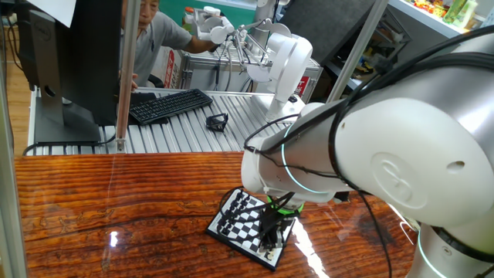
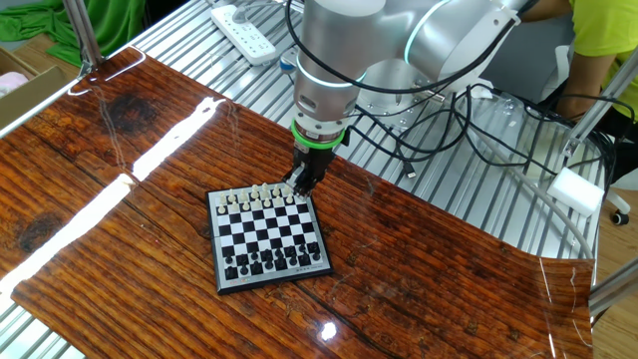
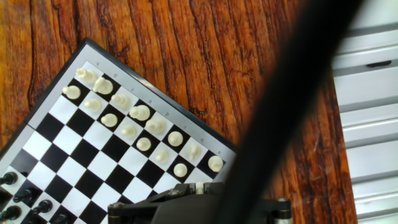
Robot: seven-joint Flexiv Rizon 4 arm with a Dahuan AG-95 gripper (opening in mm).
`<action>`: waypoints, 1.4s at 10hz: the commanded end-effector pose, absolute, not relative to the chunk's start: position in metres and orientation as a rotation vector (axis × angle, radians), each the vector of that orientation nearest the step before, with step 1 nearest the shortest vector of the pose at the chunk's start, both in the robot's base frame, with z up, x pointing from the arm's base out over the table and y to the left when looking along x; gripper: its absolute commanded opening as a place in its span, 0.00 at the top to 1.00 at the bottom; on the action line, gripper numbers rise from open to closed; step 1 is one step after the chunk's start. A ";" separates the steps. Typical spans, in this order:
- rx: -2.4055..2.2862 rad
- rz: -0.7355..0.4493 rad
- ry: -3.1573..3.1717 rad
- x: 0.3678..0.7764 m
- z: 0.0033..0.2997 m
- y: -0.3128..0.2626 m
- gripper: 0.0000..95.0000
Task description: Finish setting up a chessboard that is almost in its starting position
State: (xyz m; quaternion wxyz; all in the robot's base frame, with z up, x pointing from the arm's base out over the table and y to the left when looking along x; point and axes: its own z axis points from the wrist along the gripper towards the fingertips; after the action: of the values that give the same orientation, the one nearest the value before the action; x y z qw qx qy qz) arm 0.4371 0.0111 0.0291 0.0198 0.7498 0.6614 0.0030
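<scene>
The chessboard lies on the wooden tabletop, with cream pieces on the side nearer the arm and black pieces on the opposite side. It also shows in both fixed views and in the hand view. My gripper hangs low over the cream-side corner of the board, and it shows in both fixed views too. In the hand view my gripper is shut on a small cream piece. Cream pieces fill two rows along the board's edge.
A keyboard, a monitor and a small black object sit on the slatted metal table beyond the wood. A person sits behind. A power strip and cables lie nearby. A blurred dark cable crosses the hand view.
</scene>
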 end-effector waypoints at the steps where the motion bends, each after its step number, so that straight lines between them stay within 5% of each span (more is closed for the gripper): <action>1: 2.286 0.014 2.103 0.438 0.028 0.009 1.00; 5: 2.253 0.020 2.146 0.438 0.028 0.008 1.00; 6: 2.247 0.020 2.153 0.438 0.028 0.008 0.80; 8: 2.251 0.040 2.170 0.437 0.029 0.007 0.80; 9: 2.260 0.053 2.172 0.438 0.029 0.007 0.60; 14: 2.271 0.052 2.165 0.438 0.029 0.007 0.60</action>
State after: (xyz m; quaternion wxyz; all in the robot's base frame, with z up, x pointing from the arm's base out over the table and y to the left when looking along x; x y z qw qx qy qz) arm 0.4380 0.0071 0.0300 -0.0004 0.7235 0.6900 0.0177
